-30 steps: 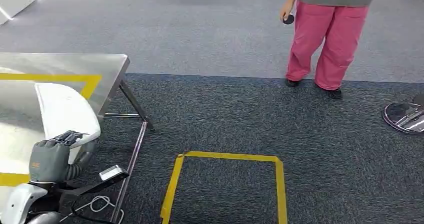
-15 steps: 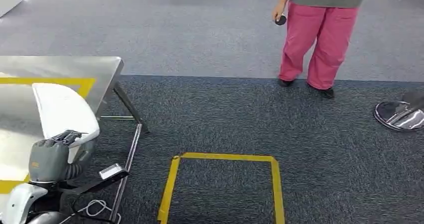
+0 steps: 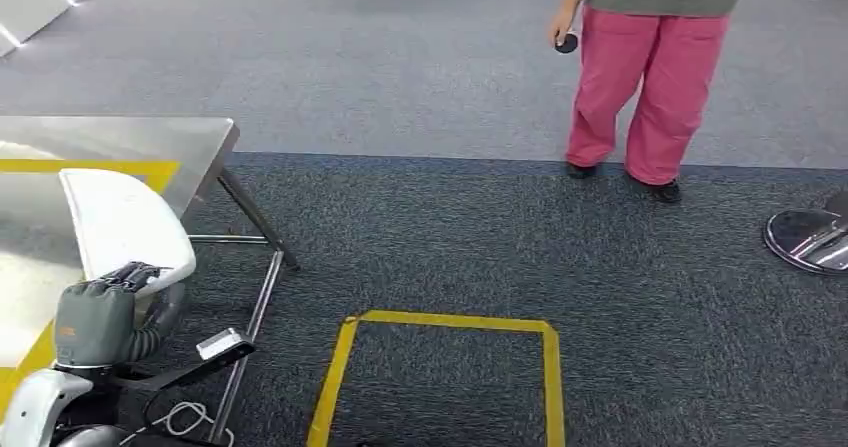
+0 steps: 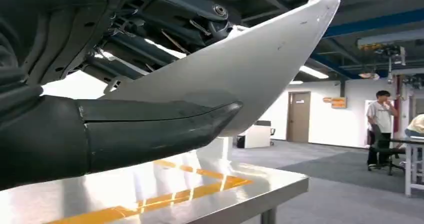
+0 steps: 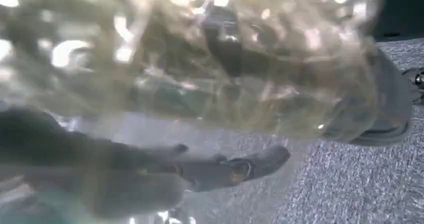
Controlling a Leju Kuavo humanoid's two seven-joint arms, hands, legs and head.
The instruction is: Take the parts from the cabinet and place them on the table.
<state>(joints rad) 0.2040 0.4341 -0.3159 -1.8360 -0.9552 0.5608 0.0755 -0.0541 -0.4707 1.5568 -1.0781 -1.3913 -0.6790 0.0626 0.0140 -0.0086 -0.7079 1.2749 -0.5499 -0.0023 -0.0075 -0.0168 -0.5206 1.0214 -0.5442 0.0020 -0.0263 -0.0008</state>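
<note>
At the far left stood the steel table (image 3: pixel 190 142), its top marked with yellow tape (image 3: pixel 150 172). My left hand (image 3: pixel 100 317) was closed around the near end of a white curved part (image 3: pixel 120 222), thumb under it and fingers over it, and the part reached out over the table's surface. In the left wrist view the part (image 4: pixel 240 78) hung above the polished top (image 4: pixel 240 189), clear of it as far as I could judge, with my dark fingers (image 4: pixel 155 129) clamped along its underside. So I judged the carrying was nearly over and the setting-down was the step in hand: the part was over the table but not yet resting on it.

Further right, on the dark carpet, lay a yellow taped square (image 3: pixel 440 367), and beyond it a person in pink trousers (image 3: pixel 650 87) stood well apart from me, holding a small dark object. A shiny round base (image 3: pixel 805 237) sat at the right edge.

My right hand (image 5: pixel 150 174) appeared in its own wrist view with fingers reaching out below a crinkled, clear, glinting thing (image 5: pixel 210 58); it was too blurred for me to tell whether I was gripping it or what it was.

The next move, to my mind, called for lowering the left arm until the white part bore flat on the table, inside the tape if that is the mark, then easing my fingers off without dragging it toward the edge.
</note>
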